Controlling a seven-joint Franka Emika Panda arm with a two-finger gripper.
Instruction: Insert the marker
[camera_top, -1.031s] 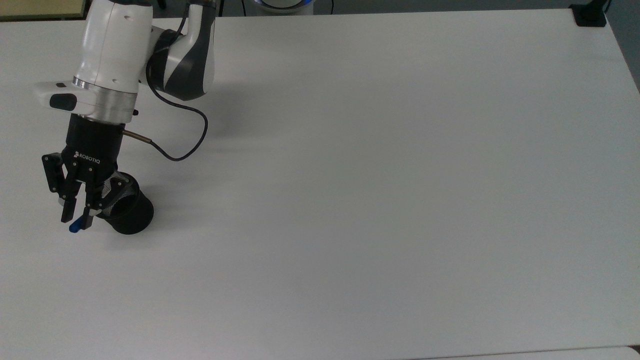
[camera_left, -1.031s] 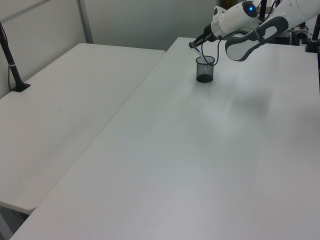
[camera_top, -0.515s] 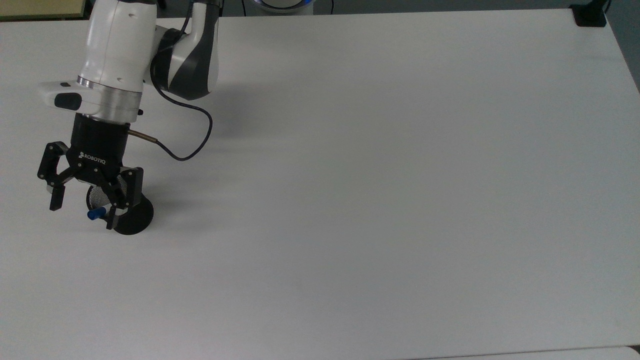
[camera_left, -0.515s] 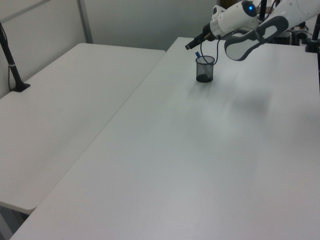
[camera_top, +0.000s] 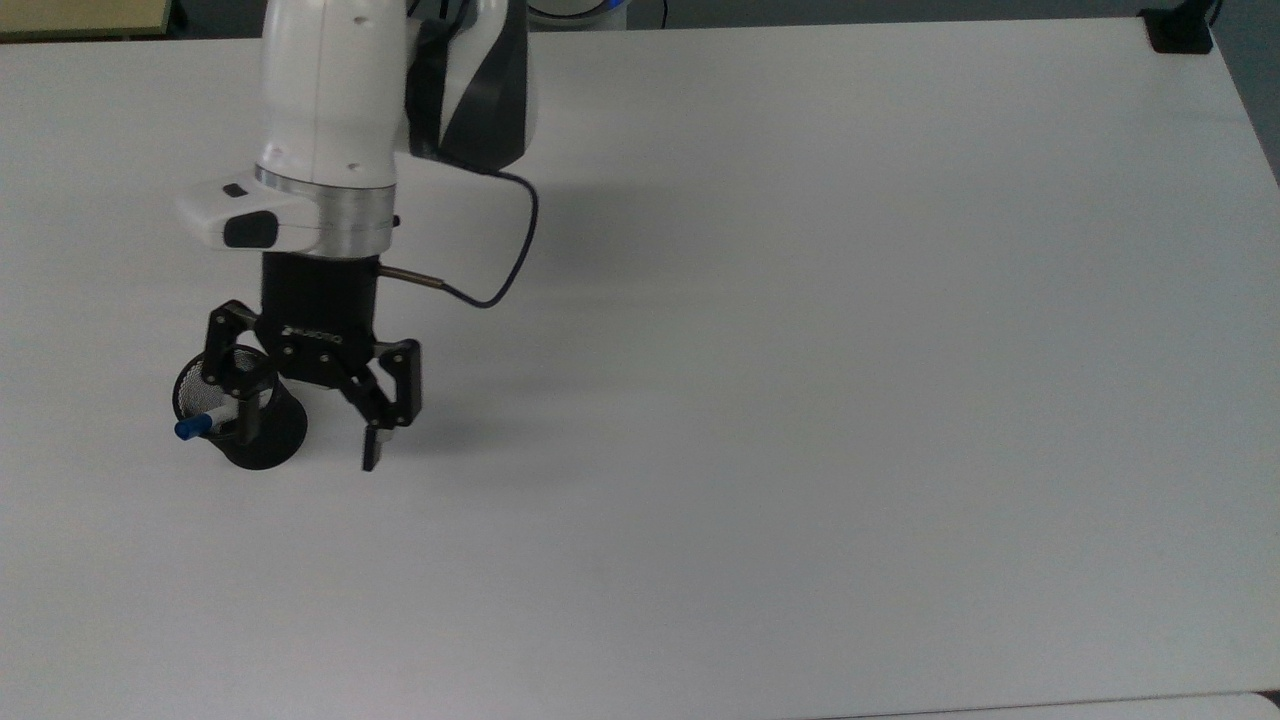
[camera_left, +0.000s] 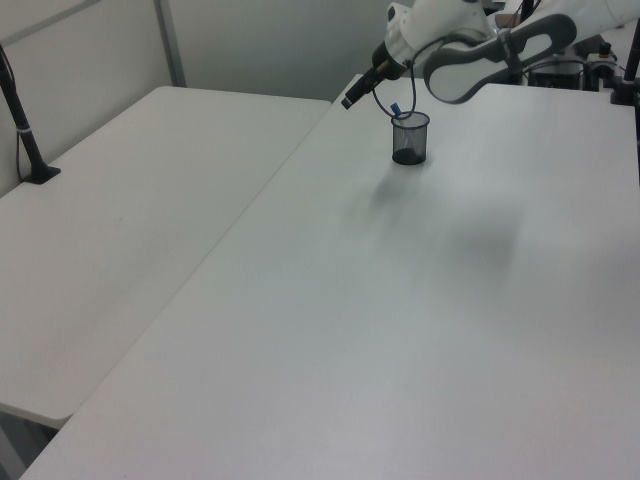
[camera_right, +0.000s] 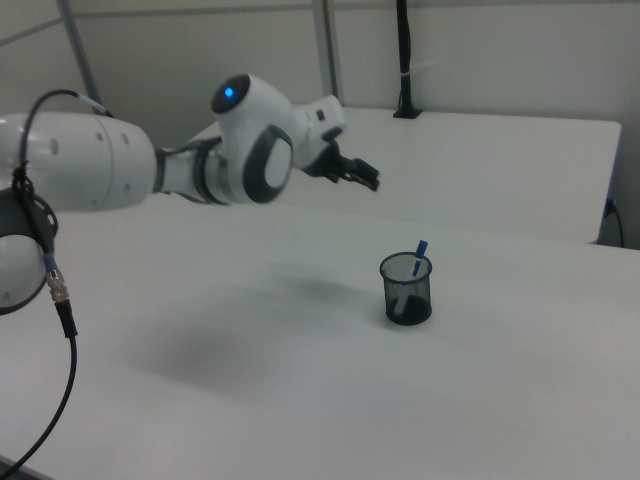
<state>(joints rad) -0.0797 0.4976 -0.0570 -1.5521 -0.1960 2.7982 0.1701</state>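
The marker (camera_top: 196, 425) stands tilted inside the black mesh cup (camera_top: 262, 437), its blue cap poking over the rim. The cup sits on the white surface (camera_top: 800, 400). The gripper (camera_top: 305, 428) hangs above, just beside the cup, its jaws spread wide and holding nothing. In the top view one finger (camera_top: 243, 412) covers part of the cup's rim. A black cable (camera_top: 500, 260) loops from the arm (camera_top: 330, 110). The mesh hides most of the marker's barrel.

Black wire-mesh cup (camera_right: 406, 291) on a matt white table (camera_top: 800, 400).
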